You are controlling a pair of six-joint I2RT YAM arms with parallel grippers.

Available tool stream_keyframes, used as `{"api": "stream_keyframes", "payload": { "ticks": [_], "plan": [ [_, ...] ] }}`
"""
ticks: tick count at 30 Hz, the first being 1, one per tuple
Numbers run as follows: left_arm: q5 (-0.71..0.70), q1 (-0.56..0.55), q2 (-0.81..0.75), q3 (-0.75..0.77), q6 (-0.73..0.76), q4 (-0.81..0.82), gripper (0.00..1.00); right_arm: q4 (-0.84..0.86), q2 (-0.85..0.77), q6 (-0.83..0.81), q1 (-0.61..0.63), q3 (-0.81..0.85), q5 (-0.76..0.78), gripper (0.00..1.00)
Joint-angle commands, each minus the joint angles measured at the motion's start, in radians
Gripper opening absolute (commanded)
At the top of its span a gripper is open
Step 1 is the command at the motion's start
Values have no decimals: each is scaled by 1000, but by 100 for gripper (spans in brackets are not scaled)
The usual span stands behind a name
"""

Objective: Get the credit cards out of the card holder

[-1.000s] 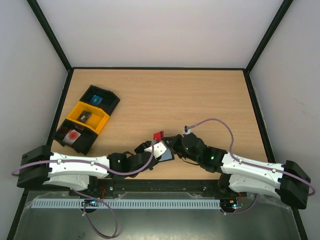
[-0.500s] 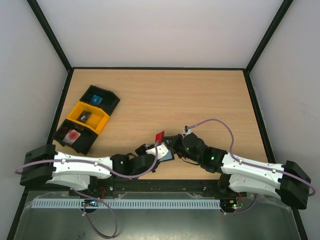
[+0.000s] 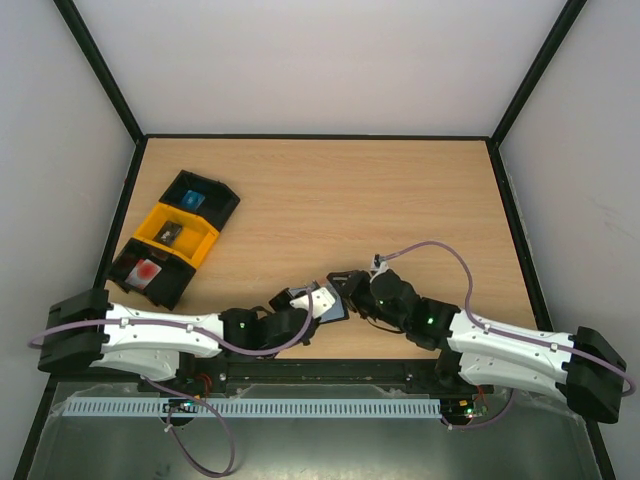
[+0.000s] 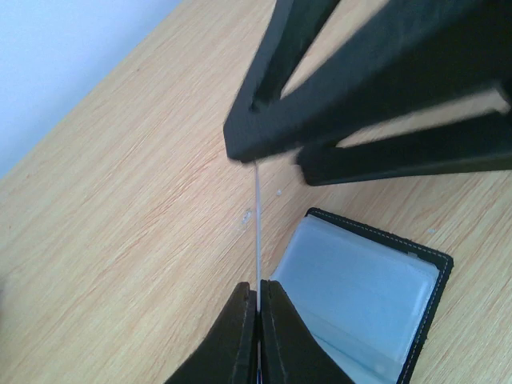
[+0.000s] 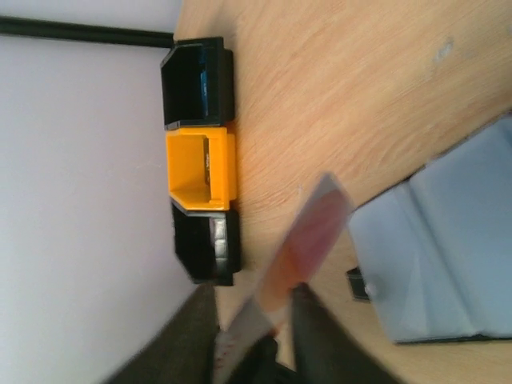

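Left pincer (image 4: 258, 286) clamped on red card (image 5: 308, 240); in left wrist view card shows edge-on as thin pale line. Card sits just beside open wallet (image 4: 360, 296), which lies flat on table (image 4: 120, 200), near corner cut off. Right pincer (image 5: 252, 300) blurred, card between fingers; gripping or loose, cannot tell. Top view: arms hide card. Trays (image 5: 200, 160) side by side.

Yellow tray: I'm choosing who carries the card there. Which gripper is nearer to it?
Left, narrowly. The left gripper is right of the yellow tray and closer to the arm bases, shut on the red card; the right gripper is just beyond, farther right.
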Motion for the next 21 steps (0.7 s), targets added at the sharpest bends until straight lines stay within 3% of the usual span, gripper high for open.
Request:
{"api": "stream_keyframes", "payload": {
  "ticks": [1, 4, 10, 21],
  "plan": [
    [6, 19, -64, -11, -94, -36, 3, -15, -43, -17, 1, -36, 67, 43],
    [46, 51, -100, -22, -145, -53, 3, -14, -60, -24, 2, -54, 77, 68],
    [188, 166, -235, -63, -215, -33, 3, 7, -83, -76, 1, -82, 86, 97],
    [432, 482, -535, -56, -410, -128, 3, 6, -68, -159, 1, -83, 81, 98]
  ]
}}
